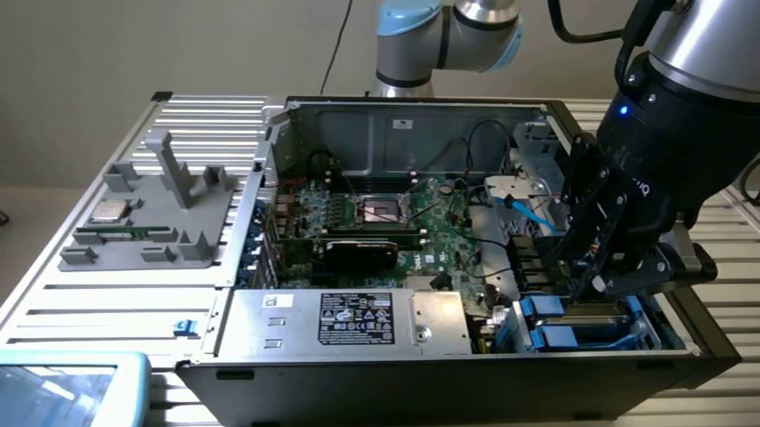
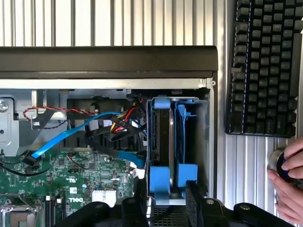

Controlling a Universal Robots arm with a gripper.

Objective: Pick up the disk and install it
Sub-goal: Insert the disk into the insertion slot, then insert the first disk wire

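the open computer case (image 1: pixel 451 378) lay on the slatted metal table (image 1: pixel 107 307), filling the exterior view from its middle out to 3 o'clock. the disk (image 1: pixel 549 309) sat down inside the drive bay (image 1: pixel 647 325) at the case's 4 o'clock corner. in the wrist view the disk (image 2: pixel 159 177) stood on edge between the bay's metal walls, its bright blue frame running the length of the slot.

the gripper (image 1: pixel 594 286) hung directly over that bay, its black body hiding much of the case's 3 o'clock side. in the wrist view the gripper (image 2: pixel 165 202) had its two dark fingers (image 2: pixel 135 208) spread, one on each side of the blue frame's near end and close beside it. they looked loose rather than pinching, though contact at the pads could not be made out for sure.

the green motherboard (image 1: pixel 404 227) lay at the case's centre. the grey metal box (image 1: pixel 356 320) with a black label sat at 6 o'clock from it. a light blue cable (image 2: pixel 71 135) curved over the board toward the bay.

at 9 o'clock in the exterior view a grey fixture (image 1: pixel 149 227) rested on the table, with a small square silver chip (image 1: pixel 109 211) on it. a light blue-edged screen (image 1: pixel 66 391) sat at 7 o'clock.

the wrist view also showed a black keyboard (image 2: pixel 265 66) on the table outside the case, and a person's hand (image 2: pixel 289 184) resting on a round knob (image 2: pixel 276 161) near it.
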